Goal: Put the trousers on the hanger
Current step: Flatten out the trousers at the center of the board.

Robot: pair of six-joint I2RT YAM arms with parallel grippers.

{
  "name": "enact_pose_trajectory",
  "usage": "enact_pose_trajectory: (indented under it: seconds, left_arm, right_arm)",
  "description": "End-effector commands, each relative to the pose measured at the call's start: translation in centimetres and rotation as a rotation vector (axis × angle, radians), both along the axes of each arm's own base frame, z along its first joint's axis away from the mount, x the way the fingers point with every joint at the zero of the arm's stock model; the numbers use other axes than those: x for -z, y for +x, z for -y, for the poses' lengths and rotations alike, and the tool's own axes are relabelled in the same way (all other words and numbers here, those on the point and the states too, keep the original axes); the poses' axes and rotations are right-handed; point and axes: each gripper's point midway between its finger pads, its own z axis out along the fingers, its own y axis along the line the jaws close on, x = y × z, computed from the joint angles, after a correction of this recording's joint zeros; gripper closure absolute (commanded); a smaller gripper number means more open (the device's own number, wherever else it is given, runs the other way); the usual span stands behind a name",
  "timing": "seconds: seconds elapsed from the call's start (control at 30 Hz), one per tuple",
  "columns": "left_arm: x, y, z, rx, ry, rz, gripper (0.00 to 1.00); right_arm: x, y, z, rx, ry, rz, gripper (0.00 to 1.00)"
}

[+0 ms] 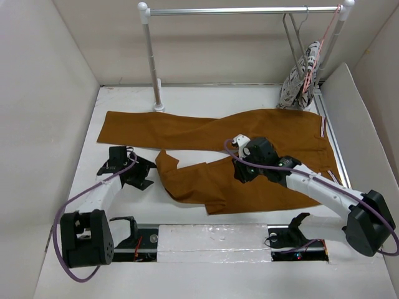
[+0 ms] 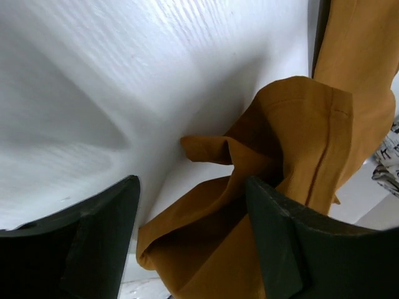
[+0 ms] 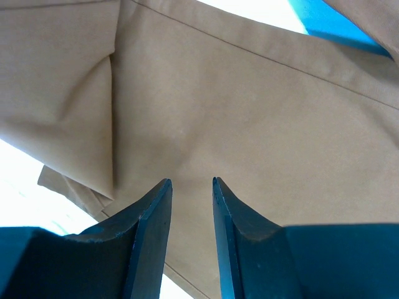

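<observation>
Top view: even, diffuse light from above, soft short shadows on the bench (image 1: 187, 99), sharp edge to edge. Left wrist: bench glares near white with a broad soft shadow across it; left hand (image 2: 190, 187) dark, blurred close up. Right wrist: trousers (image 3: 249, 112) washed out to beige, gaps clipped white, cyan patch top right.

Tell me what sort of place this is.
Probably a robot lab test cell: a white table boxed in by plain panels, a small clothes rail, and trousers spread before the left arm and right arm.
</observation>
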Motion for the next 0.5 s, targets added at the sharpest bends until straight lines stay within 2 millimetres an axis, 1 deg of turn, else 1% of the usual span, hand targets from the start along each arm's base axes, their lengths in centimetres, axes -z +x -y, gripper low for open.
enact_pose_trajectory:
  seconds: [0.0,0.03,0.07,0.1,0.17,0.23,0.3,0.33,0.37,0.43,0.47]
  left_arm:
    - [-0.4,1.2,2.3,0.076,-0.039,0.039,0.40]
    - [-0.3,1.3,2.5,0.070,-0.040,0.024,0.45]
    - [0.0,1.4,2.2,0.059,-0.028,0.013,0.56]
    - [-0.1,1.8,2.1,0.049,-0.022,0.027,0.58]
    - [-0.6,2.7,1.7,0.027,-0.009,0.059,0.59]
    - [-0.9,3.0,1.7,0.024,-0.008,0.074,0.59]
    - [-1.2,3.4,1.8,0.012,-0.018,0.089,0.66]
    - [-1.3,3.6,1.8,0.008,-0.023,0.100,0.67]
    - [-1.4,3.6,2.1,0.013,-0.043,0.107,0.70]
    - [-1.2,3.7,2.4,0.008,-0.067,0.117,0.84]
    - [-1.2,3.6,2.9,0.022,-0.075,0.118,0.87]
  right_arm:
    - [-1.3,0.7,-1.3,-0.007,0.052,0.031,0.62]
    - [-1.2,0.7,-1.3,-0.004,0.053,0.029,0.62]
    - [-1.2,0.7,-1.3,-0.002,0.053,0.029,0.62]
    - [-1.3,0.7,-1.3,-0.001,0.053,0.031,0.62]
    - [-1.5,0.4,-1.6,-0.016,0.066,0.034,0.62]
    - [-1.4,0.3,-1.6,-0.017,0.065,0.031,0.62]
    - [-1.1,0.1,-1.8,-0.026,0.059,0.023,0.62]
    - [-0.9,0.1,-1.8,-0.023,0.060,0.024,0.62]
    - [-0.8,-0.1,-1.9,-0.027,0.067,0.018,0.62]
    - [-0.8,-0.2,-2.0,-0.031,0.076,0.015,0.63]
    - [-0.7,-0.2,-2.0,-0.032,0.074,0.015,0.63]
